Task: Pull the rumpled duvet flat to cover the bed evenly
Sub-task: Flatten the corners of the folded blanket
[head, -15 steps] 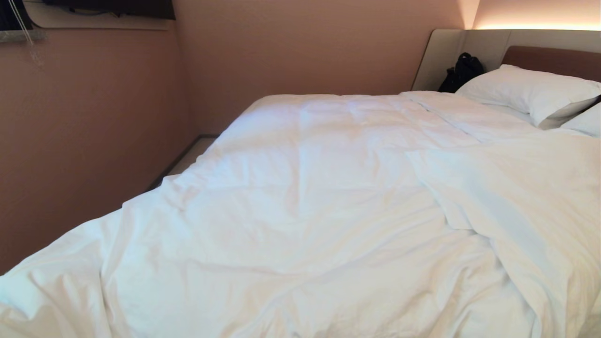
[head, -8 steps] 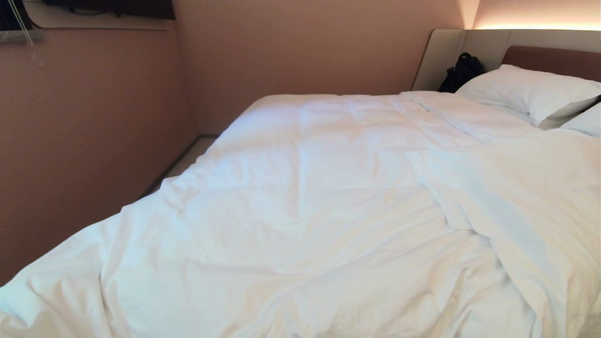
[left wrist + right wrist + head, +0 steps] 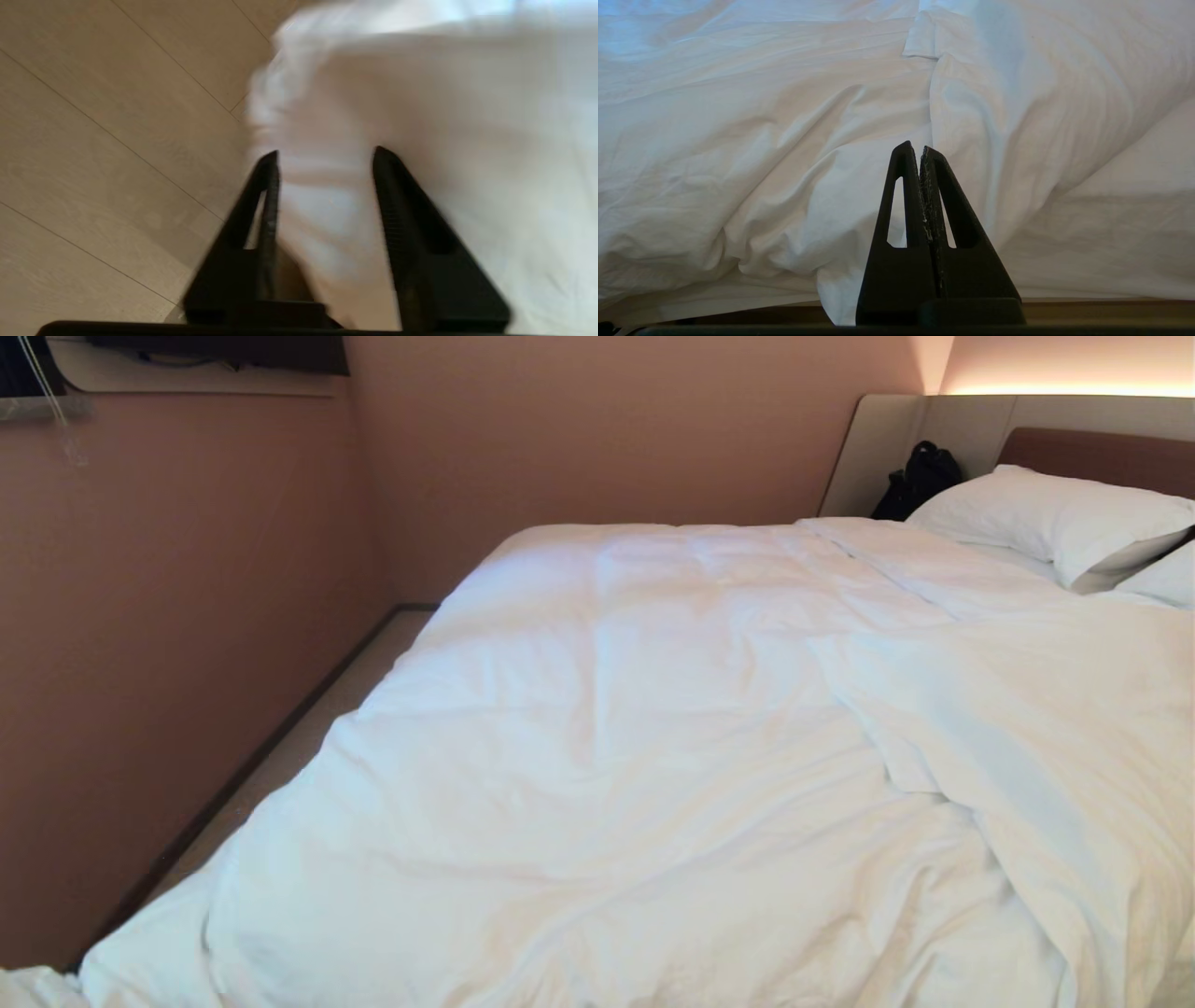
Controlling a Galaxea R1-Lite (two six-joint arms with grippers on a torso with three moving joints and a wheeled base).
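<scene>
While the duvet (image 3: pixel 653 756) lies creased across the bed (image 3: pixel 1074 439), we see the left gripper (image 3: pixel 325 156) with fingers apart at its floor-side edge. Our right gripper (image 3: pixel 914 148) is closed, empty, before the duvet.

A pinkish-brown wall (image 3: pixel 187 616) ran along the left and met a far wall (image 3: pixel 607 429) of the same colour in the corner. A dark skirting strip (image 3: pixel 261 756) edged a pale strip of floor (image 3: pixel 317 728) below it. A black bag (image 3: pixel 917 478) stood far right. Pale wood-plank flooring (image 3: pixel 103 154) showed in the left wrist view.
</scene>
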